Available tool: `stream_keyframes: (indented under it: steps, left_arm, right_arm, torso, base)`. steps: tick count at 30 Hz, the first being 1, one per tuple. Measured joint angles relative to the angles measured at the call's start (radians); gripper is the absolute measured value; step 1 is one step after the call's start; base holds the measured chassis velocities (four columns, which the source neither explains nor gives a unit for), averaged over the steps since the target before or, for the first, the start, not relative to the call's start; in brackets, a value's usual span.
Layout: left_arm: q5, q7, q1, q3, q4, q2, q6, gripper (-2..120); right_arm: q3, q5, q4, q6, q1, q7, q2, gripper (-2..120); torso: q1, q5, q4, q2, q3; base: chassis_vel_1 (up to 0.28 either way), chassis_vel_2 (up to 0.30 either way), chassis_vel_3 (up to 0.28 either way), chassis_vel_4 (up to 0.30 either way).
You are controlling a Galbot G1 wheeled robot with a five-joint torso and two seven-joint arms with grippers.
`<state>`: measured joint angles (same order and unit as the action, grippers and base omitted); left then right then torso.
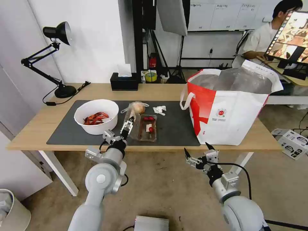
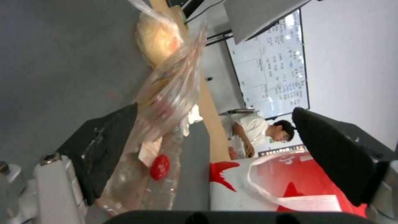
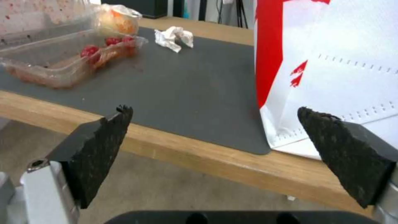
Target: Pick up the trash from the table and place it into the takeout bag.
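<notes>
The left gripper (image 1: 127,125), jaws spread wide, holds nothing above the clamshell tray's (image 1: 148,128) left edge on the mat (image 1: 175,128). The right gripper (image 1: 196,153), wide open and empty, hangs near the takeout bag (image 1: 229,114).

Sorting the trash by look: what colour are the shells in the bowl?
Red-orange shells in a white bowl; the head view shows them best.
</notes>
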<state>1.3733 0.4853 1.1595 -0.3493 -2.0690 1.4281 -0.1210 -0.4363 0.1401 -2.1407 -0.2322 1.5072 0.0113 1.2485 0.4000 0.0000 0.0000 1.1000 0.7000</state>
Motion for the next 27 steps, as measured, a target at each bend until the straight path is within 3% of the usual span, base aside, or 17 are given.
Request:
stream_keyframes:
  steps: [18, 27]
  left_arm:
    - [0.008, -0.009, -0.022, 0.022, 0.004, 0.008, -0.002, 100]
    - [-0.007, -0.010, -0.021, 0.075, 0.006, 0.030, -0.004, 100]
  right_arm:
    - [-0.009, 0.000, -0.001, 0.000, 0.001, 0.000, 0.000, 100]
    - [-0.022, 0.000, 0.000, 0.000, 0.003, 0.000, 0.008, 100]
  torso:
    - [0.000, 0.0000, 0.0000, 0.000, 0.000]
    - [0.000, 0.0001, 0.0000, 0.000, 0.000]
  base:
    - [0.000, 0.000, 0.000, 0.000]
    - [0.000, 0.000, 0.000, 0.000]
